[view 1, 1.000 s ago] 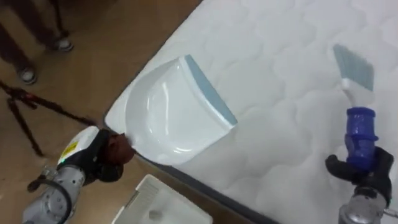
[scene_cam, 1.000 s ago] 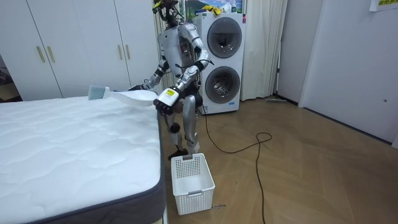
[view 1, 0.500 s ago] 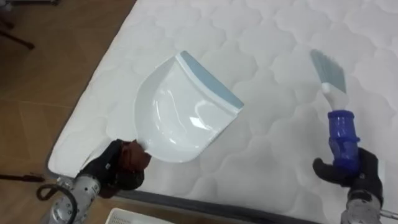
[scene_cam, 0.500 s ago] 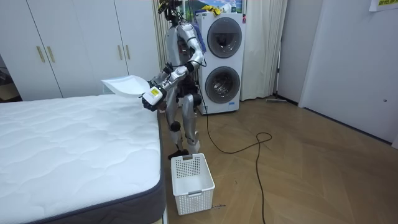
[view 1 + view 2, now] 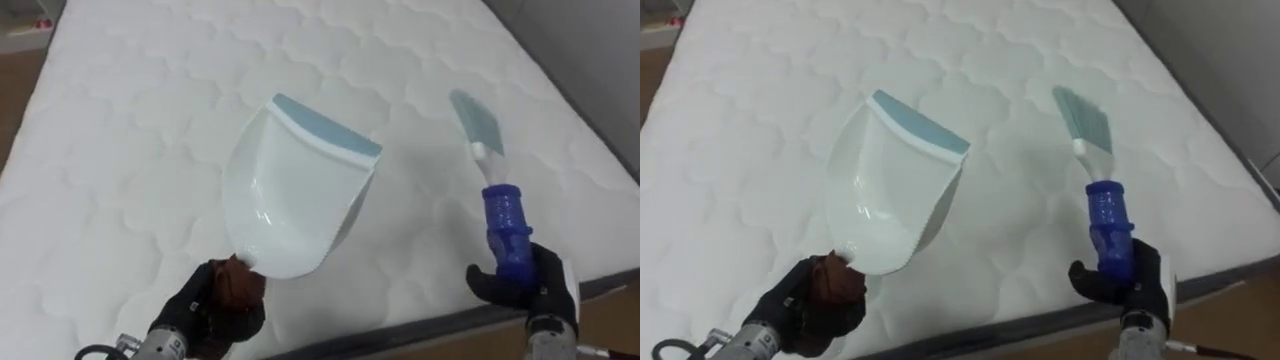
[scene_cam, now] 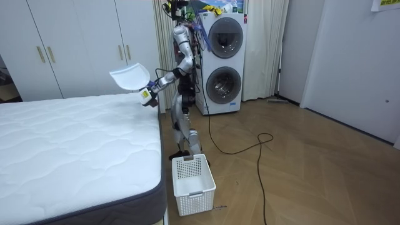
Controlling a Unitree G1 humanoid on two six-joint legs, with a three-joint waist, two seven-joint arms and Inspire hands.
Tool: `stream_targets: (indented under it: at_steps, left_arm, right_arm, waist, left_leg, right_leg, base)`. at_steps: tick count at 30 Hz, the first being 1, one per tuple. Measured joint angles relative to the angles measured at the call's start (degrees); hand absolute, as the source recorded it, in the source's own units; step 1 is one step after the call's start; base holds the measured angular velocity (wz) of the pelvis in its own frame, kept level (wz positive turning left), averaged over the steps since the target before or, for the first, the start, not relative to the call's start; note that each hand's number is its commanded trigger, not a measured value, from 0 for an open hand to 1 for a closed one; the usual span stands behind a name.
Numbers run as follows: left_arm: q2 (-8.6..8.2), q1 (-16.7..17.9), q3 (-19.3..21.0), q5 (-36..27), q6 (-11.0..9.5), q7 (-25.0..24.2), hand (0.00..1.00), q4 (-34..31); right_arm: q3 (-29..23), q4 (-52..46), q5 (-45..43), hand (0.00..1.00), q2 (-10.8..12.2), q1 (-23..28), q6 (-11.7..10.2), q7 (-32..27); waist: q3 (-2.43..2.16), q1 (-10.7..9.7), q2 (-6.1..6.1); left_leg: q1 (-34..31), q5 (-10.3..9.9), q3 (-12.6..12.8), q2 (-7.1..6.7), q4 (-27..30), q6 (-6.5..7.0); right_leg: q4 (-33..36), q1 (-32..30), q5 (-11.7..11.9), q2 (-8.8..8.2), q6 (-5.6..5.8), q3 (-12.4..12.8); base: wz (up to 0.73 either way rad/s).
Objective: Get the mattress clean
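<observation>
Bed point(image 5: 120, 150): bare quilted mattress, no visible debris. Over it, 12 o'clock from left hand point(image 5: 215, 312), white dustpan point(image 5: 290, 190), handle clenched in fist. At 3 o'clock, blue-handled brush point(image 5: 497, 205), bristles up, gripped by right hand point(image 5: 532, 287). Sweeping seemingly not begun; both tools aloft.

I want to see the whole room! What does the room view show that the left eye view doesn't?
Room view: white plastic laundry basket on the wood floor, stacked white washing machines. Left eye view: blue-handled brush gripped in the right hand. Both: white plastic dustpan held by the left hand over the white quilted mattress.
</observation>
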Motion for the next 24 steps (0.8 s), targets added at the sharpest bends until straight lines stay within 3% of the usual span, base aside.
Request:
stream_targets:
  at_steps: [2, 4, 6, 10, 12, 19, 24]
  left_arm:
    - [-0.08, 0.0, 0.0, -0.2, -0.6, 0.2, 0.00, 0.0]
    - [-0.37, 0.0, 0.0, -1.1, -0.8, 0.9, 0.00, 0.0]
    - [-0.40, 0.0, 0.3, -1.1, -1.2, 2.0, 0.00, 0.6]
    - [-0.72, -0.5, 0.4, -1.8, -1.6, 4.2, 0.00, 3.4]
    - [-1.61, -1.1, 0.4, -2.3, -1.8, 6.1, 0.00, 6.8]
    - [-3.00, -1.2, 0.8, -2.3, -2.1, 11.9, 0.00, 10.4]
    - [-3.87, -1.9, 2.8, -4.5, -2.8, 15.6, 0.00, 20.3]
  right_arm:
    - [0.4, -0.1, 0.0, 0.00, 0.3, 0.2, 0.0, 0.7]
    - [0.5, -0.6, 0.0, 0.00, 0.4, 0.5, 0.0, 1.0]
    - [0.5, -0.7, 0.1, 0.00, 0.4, 0.6, 0.0, 1.0]
    - [0.8, -0.4, 0.0, 0.00, 0.4, 1.1, 0.1, 1.0]
    - [1.1, 2.0, -0.1, 0.00, 1.0, 1.1, 0.1, 1.0]
    - [1.1, 5.1, 0.2, 0.00, 1.8, 1.3, 0.2, 0.9]
    - [1.1, 8.2, 0.1, 0.00, 1.8, 2.2, 0.2, 0.9]
  waist:
    - [-0.06, -0.4, -0.29]
    - [0.07, -0.6, -0.71]
    - [0.43, -0.3, -1.38]
    - [0.54, -0.2, -1.69]
    - [0.53, 0.0, -1.68]
    - [0.40, 0.5, -2.13]
    - [0.12, 1.8, -2.49]
  left_leg:
    - [-0.2, -0.2, 0.5, 0.03, 0.0, 0.01]
    - [-0.2, -0.5, 1.0, -0.23, 0.4, 0.06]
    - [0.1, -1.0, 1.3, -0.64, 2.1, 0.08]
    - [0.2, -2.0, 1.7, -0.38, 3.0, 0.15]
    - [1.0, -2.1, 1.8, 0.25, 3.0, 0.14]
    - [1.8, -0.9, 1.5, 0.56, 0.5, 0.13]
    - [4.4, -0.8, 1.9, 1.78, -1.4, -0.07]
  right_leg:
    - [0.6, -0.6, 0.0, 0.01, -0.02, -0.3]
    - [2.2, -1.4, -0.3, -0.63, -0.42, -2.1]
    - [4.5, -1.7, -1.6, -0.94, -0.43, -1.8]
    - [4.8, -1.4, -1.9, -0.77, -0.41, -1.8]
    - [2.4, 0.4, -1.0, -0.44, -0.45, -2.1]
    - [-2.1, 2.2, 1.5, -0.19, -0.35, -2.3]
    - [-5.9, 5.3, 2.6, 1.01, -0.67, -2.5]
  base:
    - [-0.16]
    - [-0.13]
    - [-0.10]
    - [-0.05]
    - [0.00]
    - [0.00]
    - [-0.05]
